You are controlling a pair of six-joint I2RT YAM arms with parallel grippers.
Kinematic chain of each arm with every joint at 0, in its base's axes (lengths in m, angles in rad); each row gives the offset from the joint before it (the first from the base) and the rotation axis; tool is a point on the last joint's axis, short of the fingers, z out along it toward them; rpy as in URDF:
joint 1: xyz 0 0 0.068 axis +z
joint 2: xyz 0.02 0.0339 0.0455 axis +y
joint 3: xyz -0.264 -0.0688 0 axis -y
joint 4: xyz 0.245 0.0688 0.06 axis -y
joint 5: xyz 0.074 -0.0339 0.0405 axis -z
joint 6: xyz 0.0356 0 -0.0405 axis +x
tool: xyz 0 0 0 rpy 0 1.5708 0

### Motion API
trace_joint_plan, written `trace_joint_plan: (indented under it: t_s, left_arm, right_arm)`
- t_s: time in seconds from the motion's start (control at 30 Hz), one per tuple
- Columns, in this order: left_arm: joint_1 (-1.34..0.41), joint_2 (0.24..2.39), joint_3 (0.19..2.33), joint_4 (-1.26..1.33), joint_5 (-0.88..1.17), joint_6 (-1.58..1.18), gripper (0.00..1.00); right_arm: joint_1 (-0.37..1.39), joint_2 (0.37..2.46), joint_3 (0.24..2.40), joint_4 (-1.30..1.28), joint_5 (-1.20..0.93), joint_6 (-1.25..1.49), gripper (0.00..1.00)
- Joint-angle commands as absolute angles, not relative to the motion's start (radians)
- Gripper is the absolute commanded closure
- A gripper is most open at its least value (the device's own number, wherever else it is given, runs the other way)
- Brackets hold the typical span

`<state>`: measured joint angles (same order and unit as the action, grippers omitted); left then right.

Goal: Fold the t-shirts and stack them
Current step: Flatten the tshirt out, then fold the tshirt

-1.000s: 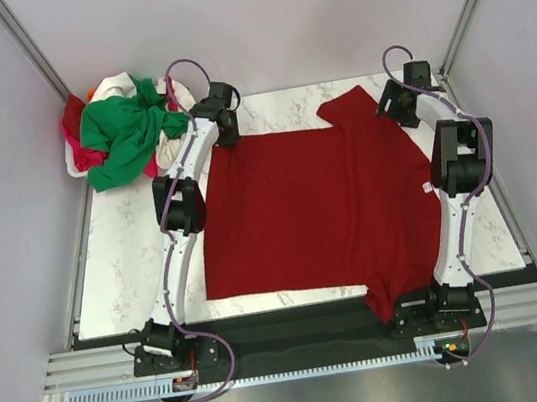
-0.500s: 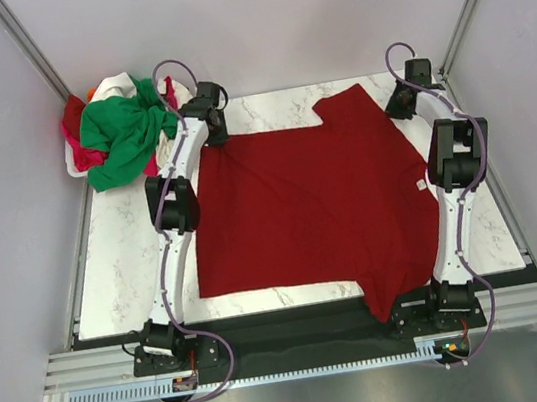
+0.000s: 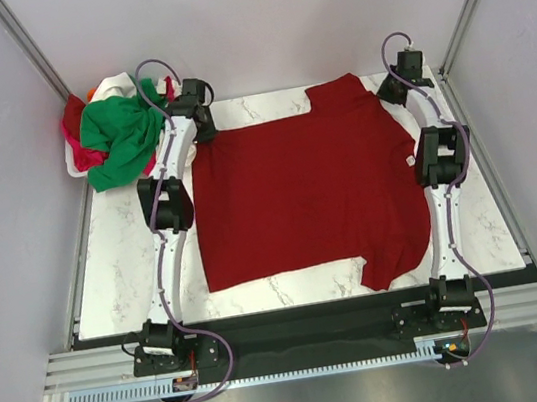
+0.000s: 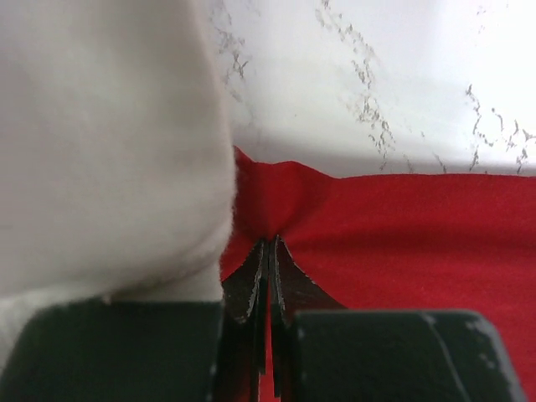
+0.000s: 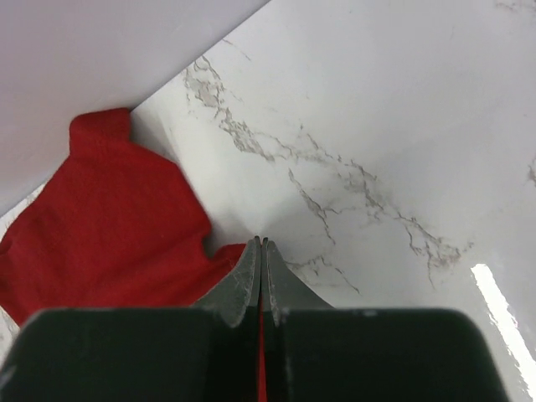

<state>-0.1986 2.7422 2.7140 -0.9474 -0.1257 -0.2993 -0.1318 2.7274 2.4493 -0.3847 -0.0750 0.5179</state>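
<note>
- My left gripper has its fingers pressed together on the far left corner of the dark red shirt. The cloth puckers into small folds right at my fingertips.
- My right gripper is likewise closed, pinching the shirt's edge on the far right. A thin line of red shows between the fingers.
- The dark red shirt lies spread flat across the marble table between my two arms. One sleeve points to the far side and the other reaches toward the near edge on the right.
- A small white tag sits at the shirt's right edge, close to my right arm.
- The green shirt lies crumpled on top of a heap at the far left corner of the table, just beside my left gripper.
- The white shirt and the pinkish-red shirt show from under the green one. White cloth fills the left side of my left wrist view.
</note>
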Motion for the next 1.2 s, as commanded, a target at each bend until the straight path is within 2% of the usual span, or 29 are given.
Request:
trace_joint_plan:
  t_s: [0.0, 0.07, 0.1, 0.13, 0.17, 0.2, 0.27, 0.3, 0.33, 0.37, 0.47, 0.63, 0.73, 0.8, 0.87, 0.9, 0.93, 1.0, 1.17]
  left_arm:
    - [-0.186, 2.776, 2.778, -0.933, -0.132, -0.33, 0.98]
    - [-0.184, 2.78, 2.806, -0.927, -0.094, -0.321, 0.97]
    - [-0.186, 2.773, 2.816, -0.928, -0.077, -0.322, 0.93]
    - [-0.186, 2.764, 2.818, -0.927, -0.025, -0.324, 0.89]
    - [-0.189, 2.751, 2.818, -0.927, -0.006, -0.324, 0.79]
    - [-0.199, 2.722, 2.812, -0.928, -0.006, -0.324, 0.74]
    - [-0.218, 2.674, 2.787, -0.928, -0.005, -0.318, 0.63]
    - [-0.241, 2.622, 2.761, -0.928, -0.005, -0.313, 0.52]
    - [-0.253, 2.596, 2.746, -0.933, -0.015, -0.302, 0.47]
    - [-0.276, 2.568, 2.726, -0.934, -0.02, -0.301, 0.41]
    - [-0.31, 2.433, 2.62, -0.945, -0.054, -0.305, 0.36]
    - [-0.44, 2.199, 2.297, -0.933, -0.164, -0.334, 0.39]
    - [-0.561, 2.076, 2.088, -0.867, -0.154, -0.36, 0.4]
    - [-0.623, 1.99, 1.906, -0.758, -0.071, -0.391, 0.4]
    - [-0.653, 1.921, 1.75, -0.631, 0.122, -0.481, 0.42]
    - [-0.664, 1.863, 1.585, -0.438, 0.197, -0.509, 0.42]
    - [-0.676, 1.839, 1.51, -0.349, 0.316, -0.564, 0.42]
    - [-0.725, 1.829, 1.383, -0.218, 0.368, -0.601, 0.42]
    - [-0.834, 1.936, 1.371, -0.065, 0.437, -0.66, 0.45]
  right_arm:
    - [-0.133, 2.749, 2.494, -0.31, -0.051, 0.546, 1.0]
    - [-0.135, 2.728, 2.464, -0.324, -0.04, 0.541, 0.98]
    - [-0.132, 2.679, 2.394, -0.319, -0.022, 0.541, 0.91]
    - [-0.133, 2.649, 2.354, -0.315, -0.006, 0.541, 0.72]
    - [-0.133, 2.582, 2.309, -0.305, 0.012, 0.543, 0.59]
    - [-0.133, 2.545, 2.222, -0.293, 0.037, 0.542, 0.46]
    - [-0.129, 2.476, 2.159, -0.275, 0.066, 0.526, 0.25]
    - [-0.124, 2.411, 2.113, -0.275, 0.083, 0.516, 0.22]
    - [-0.123, 2.373, 2.09, -0.276, 0.121, 0.505, 0.19]
    - [-0.121, 2.299, 2.068, -0.279, 0.135, 0.486, 0.18]
    - [-0.118, 2.121, 1.95, -0.302, 0.198, 0.476, 0.16]
    - [-0.118, 1.783, 1.541, -0.318, 0.256, 0.52, 0.16]
    - [-0.112, 1.574, 1.286, -0.346, 0.221, 0.567, 0.16]
    - [-0.092, 1.427, 1.1, -0.37, 0.216, 0.598, 0.17]
    - [-0.054, 1.279, 0.979, -0.37, 0.227, 0.614, 0.17]
    - [-0.01, 1.234, 0.88, -0.373, 0.226, 0.617, 0.18]
    - [0.007, 1.189, 0.839, -0.4, 0.218, 0.641, 0.19]
    - [0.052, 1.054, 0.725, -0.437, 0.207, 0.679, 0.2]
    - [0.077, 0.739, 0.568, -0.532, 0.152, 0.764, 0.22]
